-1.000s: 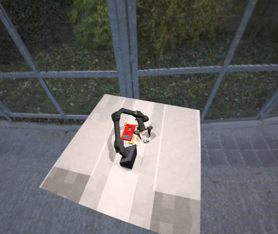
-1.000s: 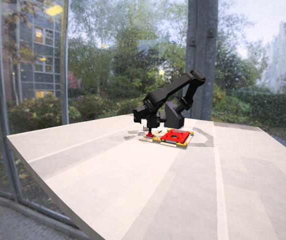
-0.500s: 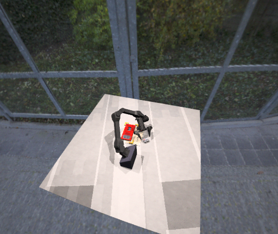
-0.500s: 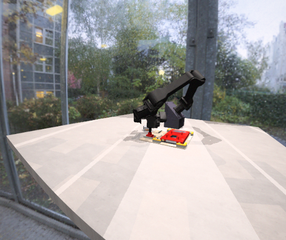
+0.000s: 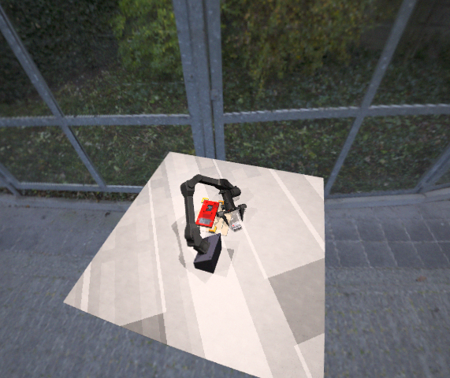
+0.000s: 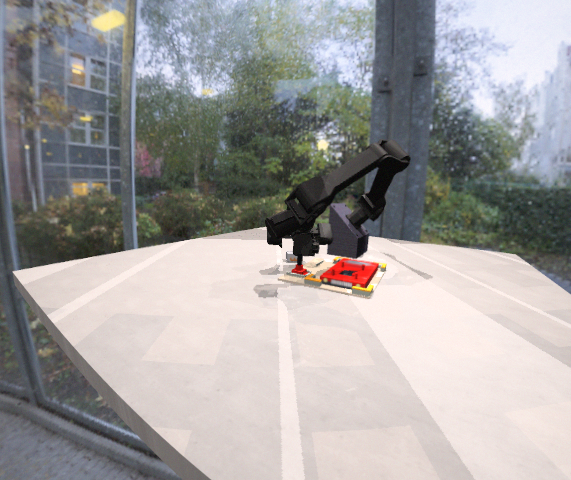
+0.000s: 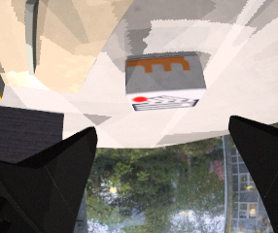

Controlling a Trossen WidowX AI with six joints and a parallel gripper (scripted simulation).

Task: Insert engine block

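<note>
The engine block (image 5: 236,224) (image 6: 291,255) (image 7: 165,80) is a small box with a grey face bearing an orange comb shape and a white striped face with a red dot. It rests on the table beside the beige board, outside the car body. My gripper (image 5: 233,220) (image 7: 164,127) is open and empty; in the wrist view its fingertips stand wide apart and the block shows between and beyond them, touching neither. The red car body (image 5: 215,207) (image 6: 368,268) lies on the board with a dark opening in its top. The slot and rib cannot be made out.
The beige board (image 5: 224,228) (image 7: 81,29) carries yellow-orange corner pieces around the car body. A red base (image 6: 299,269) with a black post stands on it, close under my gripper. A thin grey strip (image 7: 30,39) stands on the board. My dark arm base (image 5: 217,260) (image 6: 342,237) is nearby.
</note>
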